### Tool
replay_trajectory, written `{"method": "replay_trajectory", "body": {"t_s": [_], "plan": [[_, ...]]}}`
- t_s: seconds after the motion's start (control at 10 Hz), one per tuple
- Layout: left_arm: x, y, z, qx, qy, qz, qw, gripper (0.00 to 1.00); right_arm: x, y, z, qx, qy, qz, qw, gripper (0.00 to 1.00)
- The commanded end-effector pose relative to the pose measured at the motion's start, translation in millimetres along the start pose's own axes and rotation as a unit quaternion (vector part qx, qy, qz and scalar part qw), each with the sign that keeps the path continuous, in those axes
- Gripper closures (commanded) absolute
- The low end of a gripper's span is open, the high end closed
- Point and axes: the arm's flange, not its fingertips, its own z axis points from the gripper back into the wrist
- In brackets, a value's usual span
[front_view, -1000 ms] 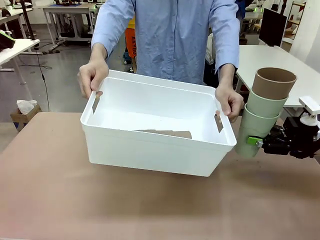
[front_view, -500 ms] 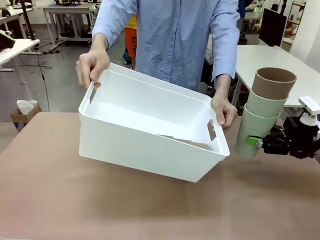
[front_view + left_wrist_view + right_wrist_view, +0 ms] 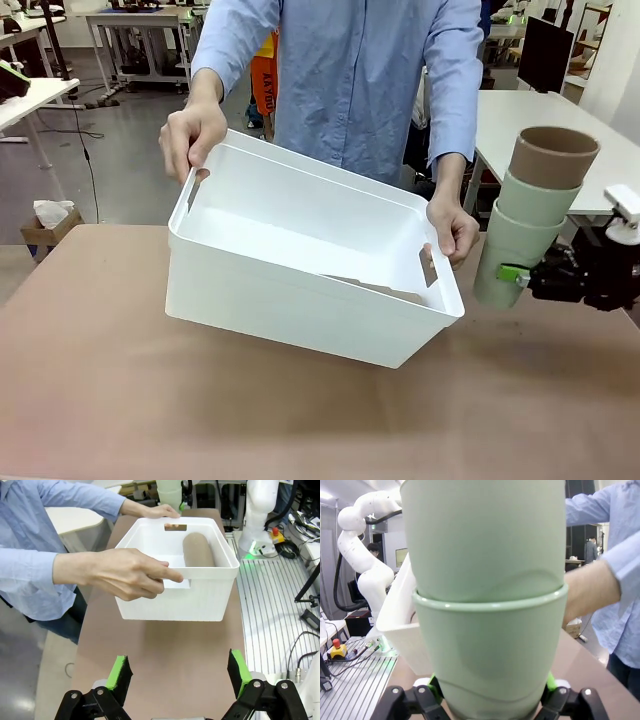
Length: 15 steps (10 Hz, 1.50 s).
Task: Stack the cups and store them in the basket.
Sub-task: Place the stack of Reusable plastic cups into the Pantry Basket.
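The basket [image 3: 300, 290] is held tilted over the brown table [image 3: 100, 400], a person [image 3: 350, 70] gripping both of its short ends, the right end dipping lower. Inside it, a stack of tan cups [image 3: 198, 550] lies on its side. Just right of the basket, the right gripper [image 3: 513, 274] clamps a stack of cups [image 3: 535, 210]: two mint green, a tan one on top. Off to the left of the basket, the left gripper [image 3: 177, 677] is spread wide with nothing between its pads. Beyond the basket: grey floor [image 3: 120, 170], white workbenches [image 3: 560, 120].
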Motion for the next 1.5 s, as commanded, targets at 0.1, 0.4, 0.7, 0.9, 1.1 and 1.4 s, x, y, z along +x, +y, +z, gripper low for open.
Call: {"method": "replay_trajectory", "body": {"t_s": [0.1,0.4,0.7,0.9,1.1,1.4], "plan": [[3.8,-1.1,1.5,-0.002,-0.009,0.001,1.000,0.00,84.5,48.2,-7.6,-0.051,0.028,-0.004,0.998,0.15],[3.8,-1.1,1.5,-0.002,-0.009,0.001,1.000,0.00,155.2,79.0,-27.2,-0.100,0.096,0.004,0.990,0.15],[3.8,-1.1,1.5,-0.002,-0.009,0.001,1.000,0.00,196.3,88.7,-71.3,-0.115,0.177,0.010,0.978,0.15],[3.8,-1.1,1.5,-0.002,-0.009,0.001,1.000,0.00,211.6,83.8,-116.0,-0.117,0.238,0.016,0.964,0.15],[3.8,-1.1,1.5,-0.002,-0.009,0.001,1.000,0.00,211.9,76.2,-152.4,-0.116,0.288,0.018,0.950,0.15],[3.8,-1.1,1.5,-0.002,-0.009,0.001,1.000,0.00,209.8,66.1,-191.1,-0.109,0.348,0.022,0.931,0.15]]}}
